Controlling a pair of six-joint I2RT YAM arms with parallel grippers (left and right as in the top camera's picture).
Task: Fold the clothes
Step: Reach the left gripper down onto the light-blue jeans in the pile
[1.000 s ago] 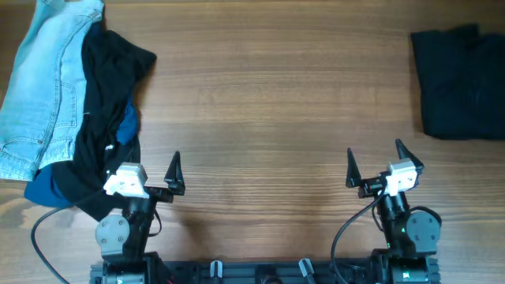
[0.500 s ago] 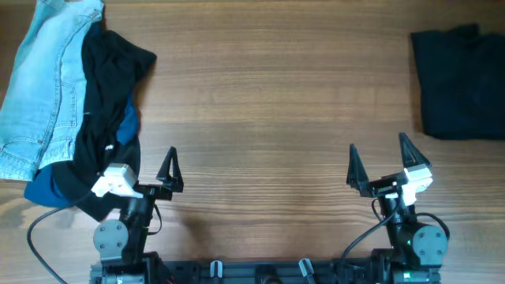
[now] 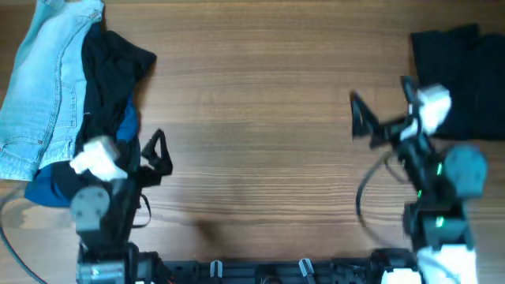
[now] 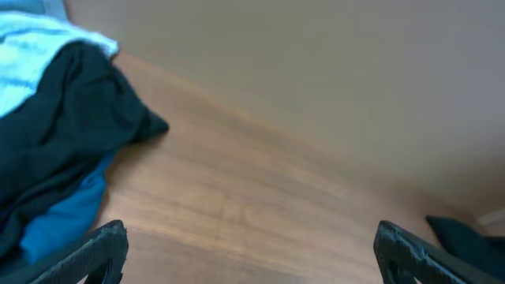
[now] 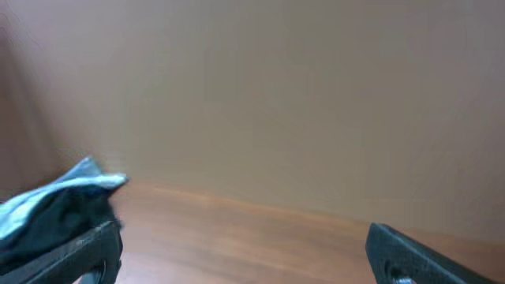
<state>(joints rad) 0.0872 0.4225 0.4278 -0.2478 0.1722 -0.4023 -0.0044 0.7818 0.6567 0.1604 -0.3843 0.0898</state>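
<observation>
**Both pincers wide apart, nothing picked up yet**

Our left gripper point(image 3: 148, 150) has its fingers spread wide with nothing between them. It hangs at the near right edge of the heap that the denim shorts point(image 3: 43, 87) belong to. Our right gripper point(image 3: 380, 96) is just as wide apart and just as empty, far to the right of the shorts.

The shorts lie crumpled at the far left of the table point(image 3: 260, 118). A black garment point(image 3: 106, 95) lies under their right side, and a royal-blue one point(image 3: 126, 126) peeks out from beneath it. A dark folded garment point(image 3: 461, 79) lies well apart from the shorts, at the opposite end of the table. We read the heap as work waiting and the folded piece as finished work, with the wood between them kept as folding room. We judge the spread fingers to be ready for a first grasp.

Much is unclear. Both arms are blurred in the overhead view. The left wrist covers part of the heap and the right wrist overlaps the folded garment's near edge. The shorts and the folded piece are cut off by the frame. The right wrist view shows mostly wall point(image 5: 260, 95).
</observation>
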